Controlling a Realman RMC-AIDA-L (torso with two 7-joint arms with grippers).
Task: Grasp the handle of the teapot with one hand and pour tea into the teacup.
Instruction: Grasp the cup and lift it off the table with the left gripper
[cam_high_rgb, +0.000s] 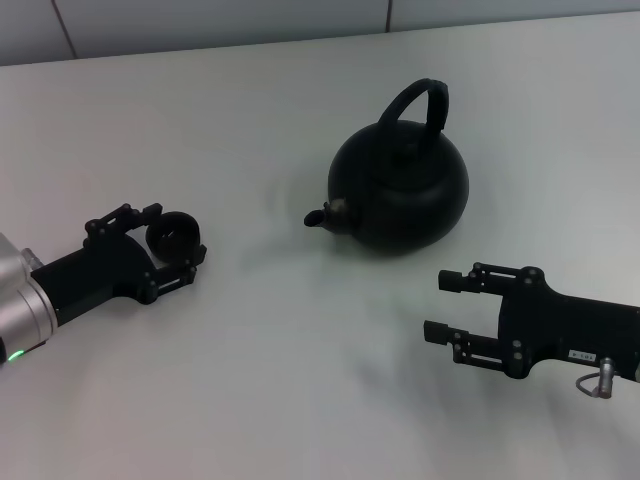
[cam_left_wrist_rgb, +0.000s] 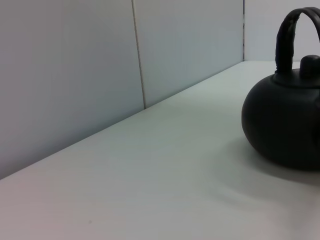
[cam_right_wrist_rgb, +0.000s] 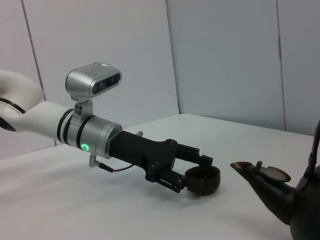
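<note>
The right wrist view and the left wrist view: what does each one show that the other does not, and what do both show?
Only the right wrist view shows the left gripper, closed around the teacup, with the left arm and its wrist camera behind it. It also shows the teapot's spout, which points toward the cup but stands apart from it.

Only the left wrist view shows the handle arching over the lid knob, and the round body of the teapot.

Both show part of the teapot, the white table and the panelled wall behind.

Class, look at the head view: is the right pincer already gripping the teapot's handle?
No. The right pincer is open, low beside the teapot, apart from its handle.
</note>
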